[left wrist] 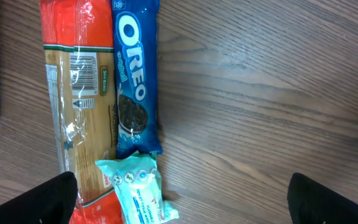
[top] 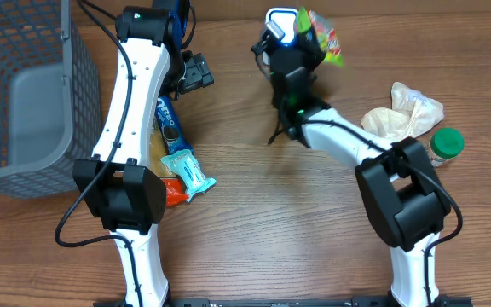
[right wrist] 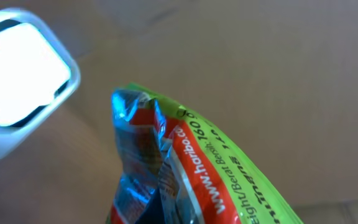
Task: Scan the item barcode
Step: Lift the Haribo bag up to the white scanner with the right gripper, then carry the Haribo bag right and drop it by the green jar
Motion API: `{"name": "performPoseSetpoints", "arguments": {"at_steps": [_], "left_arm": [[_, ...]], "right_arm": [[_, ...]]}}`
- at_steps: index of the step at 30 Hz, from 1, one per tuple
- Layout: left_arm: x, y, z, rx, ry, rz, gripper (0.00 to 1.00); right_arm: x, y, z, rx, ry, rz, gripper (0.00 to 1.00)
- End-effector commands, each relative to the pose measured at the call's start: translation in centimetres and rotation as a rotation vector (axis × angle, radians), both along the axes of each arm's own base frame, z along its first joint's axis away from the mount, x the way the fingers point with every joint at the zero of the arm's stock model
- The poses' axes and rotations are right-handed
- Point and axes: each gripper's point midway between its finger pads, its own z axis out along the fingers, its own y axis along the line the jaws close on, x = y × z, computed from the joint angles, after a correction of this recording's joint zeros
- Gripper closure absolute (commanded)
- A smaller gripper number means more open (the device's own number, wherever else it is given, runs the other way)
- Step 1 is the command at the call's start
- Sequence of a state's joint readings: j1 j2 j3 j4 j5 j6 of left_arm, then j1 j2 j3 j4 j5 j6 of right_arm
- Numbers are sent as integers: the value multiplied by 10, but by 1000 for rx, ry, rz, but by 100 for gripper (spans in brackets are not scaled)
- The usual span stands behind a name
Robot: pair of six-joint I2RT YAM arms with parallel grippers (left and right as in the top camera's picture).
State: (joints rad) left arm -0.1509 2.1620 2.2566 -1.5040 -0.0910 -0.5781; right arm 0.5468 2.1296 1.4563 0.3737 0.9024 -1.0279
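Observation:
A green and red Haribo candy bag (top: 324,38) is held up at the back of the table, with my right gripper (top: 302,53) shut on its lower end. Just to its left is the white, blue-edged scanner (top: 280,24). In the right wrist view the bag (right wrist: 185,168) fills the lower middle and the scanner's bright face (right wrist: 20,81) is at the upper left. No barcode shows on the bag. My left gripper (top: 196,75) hangs open and empty over the table, its fingertips (left wrist: 48,199) wide apart.
An Oreo pack (left wrist: 132,81), a pasta pack (left wrist: 73,93) and a teal wipes pack (left wrist: 138,193) lie side by side under the left arm. A grey basket (top: 24,94) stands at the far left. A crumpled white bag (top: 403,111) and a green-lidded jar (top: 446,143) sit at the right.

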Motion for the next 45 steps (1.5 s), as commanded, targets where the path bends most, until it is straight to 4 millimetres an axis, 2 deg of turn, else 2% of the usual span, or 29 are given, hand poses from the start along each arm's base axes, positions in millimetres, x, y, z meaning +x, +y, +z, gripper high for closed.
{"name": "performPoseSetpoints", "arguments": {"at_steps": [1, 5, 10, 14, 17, 19, 24, 29, 31, 32, 37, 39, 40, 41, 43, 45], "left_arm": [[-1, -1, -5, 14, 14, 1, 0], [-1, -1, -5, 14, 14, 1, 0], [-1, -1, -5, 14, 14, 1, 0], [-1, -1, -5, 14, 14, 1, 0], [-1, -1, -5, 14, 14, 1, 0], [-1, -1, -5, 14, 14, 1, 0], [-1, -1, -5, 14, 14, 1, 0], [-1, -1, -5, 14, 14, 1, 0], [-1, -1, -5, 14, 14, 1, 0], [-1, -1, -5, 14, 14, 1, 0], [-1, -1, -5, 14, 14, 1, 0], [-1, -1, -5, 14, 14, 1, 0], [-1, -1, -5, 14, 14, 1, 0], [-1, -1, -5, 14, 14, 1, 0], [-1, -1, -5, 14, 14, 1, 0], [-1, -1, -5, 14, 14, 1, 0]], "right_arm": [[-23, 4, 47, 222, -119, -91, 96], [-45, -3, 60, 341, -84, -117, 96], [-78, -29, 93, 615, -18, -109, 96], [-107, -65, 122, 873, 22, -122, 96], [-121, -102, 127, 1031, 56, -180, 96], [-125, -127, 117, 1131, 106, -232, 96], [-128, -186, 74, 1337, 278, -344, 96], [-131, -231, 37, 1506, 377, -438, 96], [-133, -243, 23, 1550, 407, -476, 95], [-133, -247, 17, 1566, 421, -485, 91], [-126, -244, -6, 1603, 518, -443, 84], [-125, -244, -13, 1605, 533, -456, 74], [-125, -244, -15, 1603, 536, -461, 58], [-125, -244, -15, 1602, 534, -461, 47], [-122, -245, -12, 1601, 522, -449, 33], [-122, -245, -7, 1601, 508, -432, 24]]}}
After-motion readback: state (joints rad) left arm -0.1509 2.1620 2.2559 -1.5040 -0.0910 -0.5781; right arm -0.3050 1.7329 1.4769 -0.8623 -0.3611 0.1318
